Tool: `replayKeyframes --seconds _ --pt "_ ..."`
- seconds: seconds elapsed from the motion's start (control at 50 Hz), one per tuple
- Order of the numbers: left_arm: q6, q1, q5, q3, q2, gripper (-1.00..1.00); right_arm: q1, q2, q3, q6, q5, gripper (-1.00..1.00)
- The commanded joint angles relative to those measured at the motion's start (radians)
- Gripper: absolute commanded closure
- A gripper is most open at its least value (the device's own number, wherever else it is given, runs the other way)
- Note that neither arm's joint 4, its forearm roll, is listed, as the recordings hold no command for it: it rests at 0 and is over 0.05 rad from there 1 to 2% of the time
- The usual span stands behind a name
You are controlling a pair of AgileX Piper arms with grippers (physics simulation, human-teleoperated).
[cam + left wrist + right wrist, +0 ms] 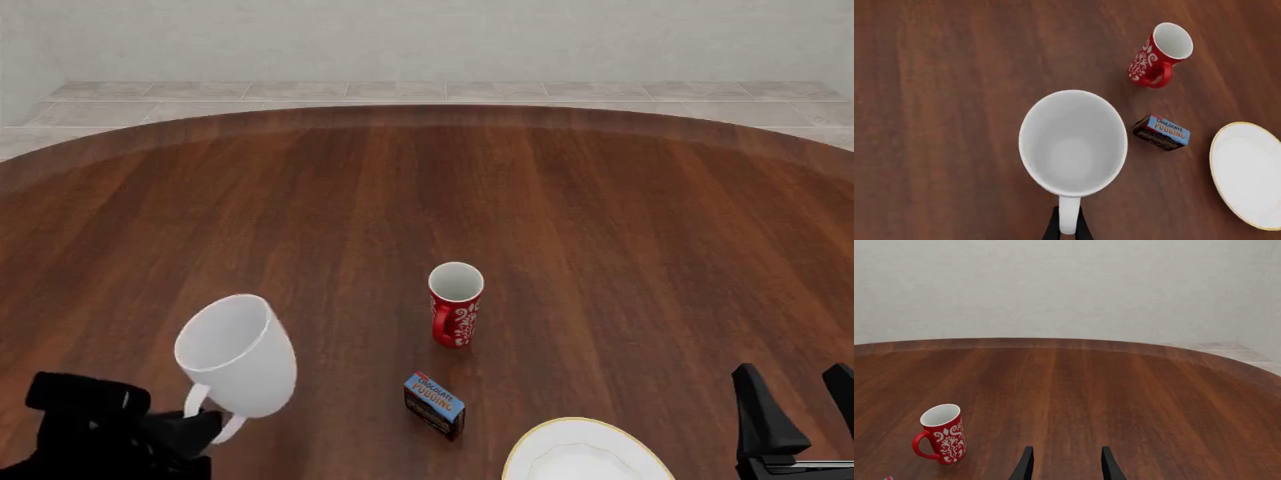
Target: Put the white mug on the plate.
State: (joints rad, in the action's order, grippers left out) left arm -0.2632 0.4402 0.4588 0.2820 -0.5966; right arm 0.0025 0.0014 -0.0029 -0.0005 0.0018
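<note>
The white mug hangs tilted above the table at the front left, held by its handle in my left gripper, which is shut on it. Its open mouth faces the left wrist camera. The plate, white with a thin yellowish rim, lies at the front edge right of centre, partly cut off; it also shows in the left wrist view as the plate. My right gripper stands open at the front right, its fingers apart over bare table.
A red mug with white patterns stands upright mid-table, also the red mug and red mug. A chocolate pudding box lies between the white mug and plate, seen too as the box.
</note>
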Motion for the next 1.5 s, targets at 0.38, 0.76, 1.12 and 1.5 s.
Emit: replayKeyframes --seconds 0.38,0.76,1.12,1.5 --pt "-0.157 0.267 0.022 0.085 -0.038 1.00 -0.002 0.001 0.000 0.000 -0.001 -1.00" --pt "-0.154 0.387 -0.034 0.149 -0.136 1.00 -0.002 0.001 0.000 0.000 -0.001 -1.00" --pt "-0.165 0.454 -0.062 0.237 -0.211 1.00 -0.002 0.001 0.000 0.000 -0.001 -1.00" --pt "-0.160 0.534 -0.094 0.341 -0.331 1.00 -0.002 0.001 0.000 0.000 0.000 -1.00"
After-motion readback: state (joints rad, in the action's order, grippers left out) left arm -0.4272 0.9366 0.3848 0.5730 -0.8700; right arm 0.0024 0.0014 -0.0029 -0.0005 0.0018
